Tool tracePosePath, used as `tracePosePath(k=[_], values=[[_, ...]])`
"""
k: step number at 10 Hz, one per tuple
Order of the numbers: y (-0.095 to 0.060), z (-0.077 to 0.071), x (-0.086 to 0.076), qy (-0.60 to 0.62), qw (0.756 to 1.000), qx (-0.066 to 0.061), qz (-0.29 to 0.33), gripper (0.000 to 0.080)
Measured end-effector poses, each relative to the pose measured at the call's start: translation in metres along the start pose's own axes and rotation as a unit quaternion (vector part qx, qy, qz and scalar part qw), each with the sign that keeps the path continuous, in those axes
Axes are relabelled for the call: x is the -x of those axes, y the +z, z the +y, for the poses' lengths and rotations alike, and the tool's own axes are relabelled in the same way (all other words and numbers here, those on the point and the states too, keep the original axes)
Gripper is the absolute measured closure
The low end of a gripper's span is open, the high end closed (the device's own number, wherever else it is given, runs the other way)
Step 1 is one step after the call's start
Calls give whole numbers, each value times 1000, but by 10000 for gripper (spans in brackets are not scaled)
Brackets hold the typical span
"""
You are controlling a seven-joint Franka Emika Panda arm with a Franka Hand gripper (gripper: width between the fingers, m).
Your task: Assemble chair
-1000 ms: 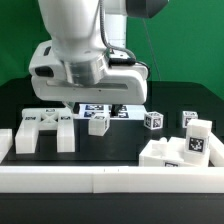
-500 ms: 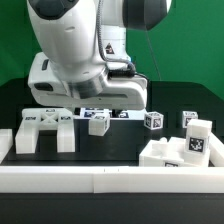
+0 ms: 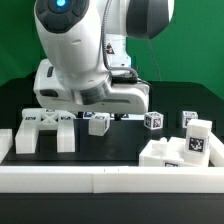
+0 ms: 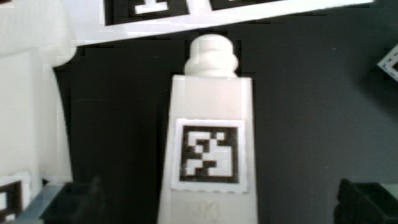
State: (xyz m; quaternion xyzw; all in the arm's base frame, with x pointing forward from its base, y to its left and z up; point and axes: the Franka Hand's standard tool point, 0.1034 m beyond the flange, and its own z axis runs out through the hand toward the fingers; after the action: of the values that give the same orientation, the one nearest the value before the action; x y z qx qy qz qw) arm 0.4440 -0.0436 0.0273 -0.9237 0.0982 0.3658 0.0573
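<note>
Zero grip happening right now, just hovering with the fingers (image 4: pixel 75 205) spread fully wide, one on each side of a long white leg piece (image 4: pixel 214 120), not touching it, with dark tabletop (image 4: pixel 320 110) showing in both gaps. Looking straight down on that leg piece from the wrist view: lying flat, square tag facing up near the finger end, rounded peg (image 4: pixel 212 50) sticking out at the far end. Pointing that peg at the marker board (image 4: pixel 187 8), right up by its edge; touching or not, no way of telling. Also catching a chunky white part (image 4: pixel 32 90) just beside the leg piece, too cropped to name, plus a sliver of another tag (image 4: pixel 388 65) on the other side.

Over in the exterior view, seeing the leg piece (image 3: pixel 98 123) end-on as a small white block right under the big white arm (image 3: pixel 80 50), fingertips just showing below the housing. Sitting near it on the exterior view's left, a notched frame (image 3: pixel 45 128). On the exterior view's right, a small tagged cube (image 3: pixel 153 120), well apart from the leg piece. Further right, spotting a flat panel (image 3: pixel 172 153) with an upright tagged block (image 3: pixel 198 138) touching it, and one more block (image 3: pixel 189 118) behind. Running along the front, a long low white border rail (image 3: pixel 110 182).
</note>
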Motion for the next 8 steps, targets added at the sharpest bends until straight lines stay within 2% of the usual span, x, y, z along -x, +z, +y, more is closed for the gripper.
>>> tracePosePath(k=[7,8], values=[[16,-1,-8,-1,1000,5,1,150],[17,0,-8,-1,1000,5,0,177]])
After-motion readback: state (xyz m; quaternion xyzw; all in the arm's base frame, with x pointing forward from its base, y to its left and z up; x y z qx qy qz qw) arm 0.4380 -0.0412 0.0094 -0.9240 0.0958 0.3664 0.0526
